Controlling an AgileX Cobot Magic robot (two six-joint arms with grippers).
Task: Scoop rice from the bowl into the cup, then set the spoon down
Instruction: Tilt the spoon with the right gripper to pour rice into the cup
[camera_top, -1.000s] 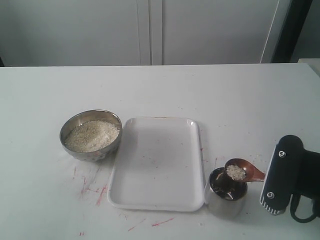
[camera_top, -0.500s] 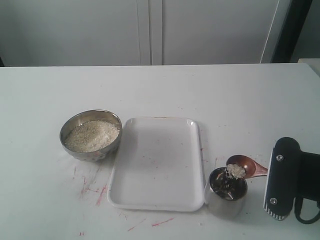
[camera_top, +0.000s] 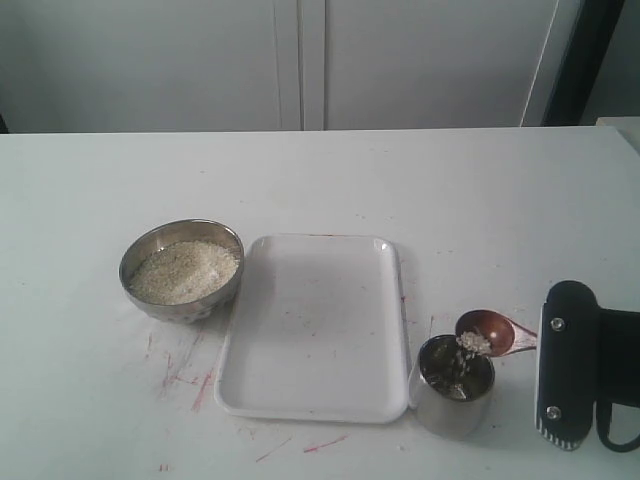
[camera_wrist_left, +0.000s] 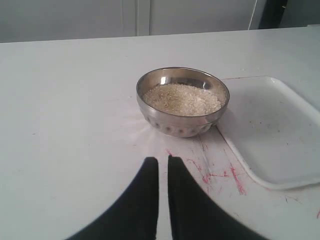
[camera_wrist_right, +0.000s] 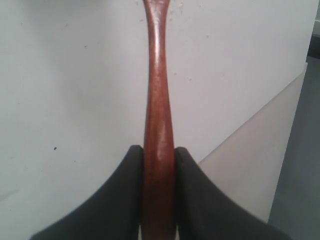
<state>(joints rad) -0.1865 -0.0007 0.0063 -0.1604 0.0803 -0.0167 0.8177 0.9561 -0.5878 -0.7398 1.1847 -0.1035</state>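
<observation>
The steel bowl holds a heap of rice at the left of the white tray; the left wrist view shows the bowl and its rice too. The steel cup stands by the tray's near right corner. Over it the wooden spoon is tipped, with rice spilling off its lip into the cup. My right gripper is shut on the spoon handle. My left gripper is slightly open with nothing in it, short of the bowl.
A white rectangular tray lies between bowl and cup. Red marks stain the table in front of the bowl. The right arm's black body fills the near right corner. White cabinet doors stand behind the table.
The spoon has rolled further over the cup, and the rice that lay in its head now slides off into the cup. The right wrist has turned with it. The bowl and tray have not moved.
</observation>
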